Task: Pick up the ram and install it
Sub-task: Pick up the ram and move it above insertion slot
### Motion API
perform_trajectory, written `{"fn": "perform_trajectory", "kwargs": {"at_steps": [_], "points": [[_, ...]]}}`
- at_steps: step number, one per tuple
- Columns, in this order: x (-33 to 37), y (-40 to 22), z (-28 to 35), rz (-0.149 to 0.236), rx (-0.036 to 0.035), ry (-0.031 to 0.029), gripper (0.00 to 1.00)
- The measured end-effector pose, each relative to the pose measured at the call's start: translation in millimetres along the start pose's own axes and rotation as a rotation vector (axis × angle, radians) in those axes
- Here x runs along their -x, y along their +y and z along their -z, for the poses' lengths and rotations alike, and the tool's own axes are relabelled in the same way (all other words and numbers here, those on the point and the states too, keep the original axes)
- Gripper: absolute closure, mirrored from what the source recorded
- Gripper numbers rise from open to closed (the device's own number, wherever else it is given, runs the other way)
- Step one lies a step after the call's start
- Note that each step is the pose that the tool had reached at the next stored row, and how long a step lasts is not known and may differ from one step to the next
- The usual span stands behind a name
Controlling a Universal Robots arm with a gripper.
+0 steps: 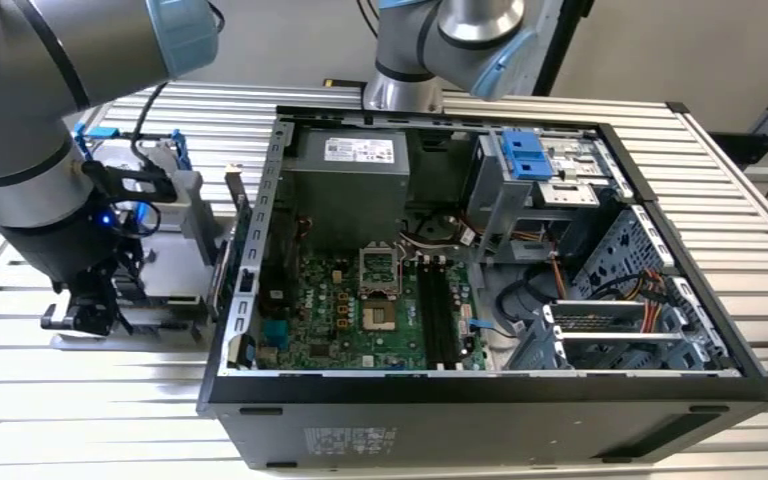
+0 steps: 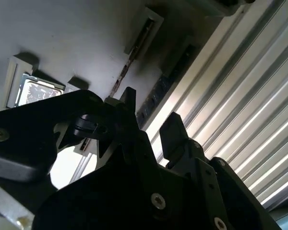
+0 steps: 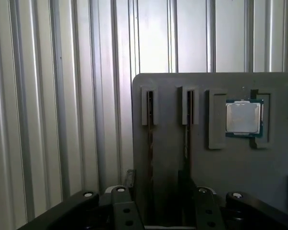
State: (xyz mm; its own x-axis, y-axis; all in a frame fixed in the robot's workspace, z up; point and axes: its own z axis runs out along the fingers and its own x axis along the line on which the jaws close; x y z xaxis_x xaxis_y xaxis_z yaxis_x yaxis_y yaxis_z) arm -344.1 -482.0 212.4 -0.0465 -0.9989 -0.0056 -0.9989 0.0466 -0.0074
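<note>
The tool (image 2: pixel 151 109) hangs with jaws apart, clamping nothing, seemingly astride the ram (image 2: pixel 156 93), which stands on edge in a slot of the grey tray (image 3: pixel 221 167) on the counter (image 1: pixel 704 180), at nine o'clock from the computer case (image 1: pixel 491 388) in the exterior view. Thin, light, stiff, probably fragile, it wants gripping by its flat faces mid-length. The tray also carries a second stick (image 3: pixel 187 134) and a processor (image 3: pixel 244 117).

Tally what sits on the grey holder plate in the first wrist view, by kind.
ram sticks standing on edge: 2
processor chip: 1
Total: 3
</note>
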Motion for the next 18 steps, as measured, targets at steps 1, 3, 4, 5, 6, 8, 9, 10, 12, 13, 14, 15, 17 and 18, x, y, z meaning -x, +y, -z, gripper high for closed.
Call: {"fn": "perform_trajectory", "kwargs": {"at_steps": [1,3,4,5,6,8,9,10,12,13,14,15,17,18], "points": [[0.0,0.0,-1.7,0.000,0.0000,0.0010,0.00],[0.0,0.2,-4.9,0.000,-0.0002,0.0027,0.00],[0.0,0.2,-6.6,0.001,-0.0001,0.0033,0.00],[0.0,0.3,-8.4,0.001,-0.0001,0.0039,0.00],[0.0,0.4,-10.2,0.001,-0.0002,0.0043,0.00],[-0.5,0.8,-12.7,0.002,-0.0001,0.0048,0.00],[-0.6,1.0,-13.6,0.002,-0.0001,0.0049,0.00],[-0.6,1.3,-14.3,0.003,-0.0001,0.0049,0.00],[-0.6,1.7,-15.2,0.005,-0.0002,0.0048,0.00],[-0.7,1.8,-15.7,0.007,-0.0004,0.0047,0.00],[-1.0,2.1,-16.1,0.009,-0.0004,0.0046,0.00],[-1.4,2.4,-16.4,0.011,-0.0004,0.0046,0.00],[-2.3,2.9,-17.1,0.014,-0.0004,0.0047,0.00],[-2.8,3.0,-17.6,0.014,-0.0003,0.0047,0.00]]}}
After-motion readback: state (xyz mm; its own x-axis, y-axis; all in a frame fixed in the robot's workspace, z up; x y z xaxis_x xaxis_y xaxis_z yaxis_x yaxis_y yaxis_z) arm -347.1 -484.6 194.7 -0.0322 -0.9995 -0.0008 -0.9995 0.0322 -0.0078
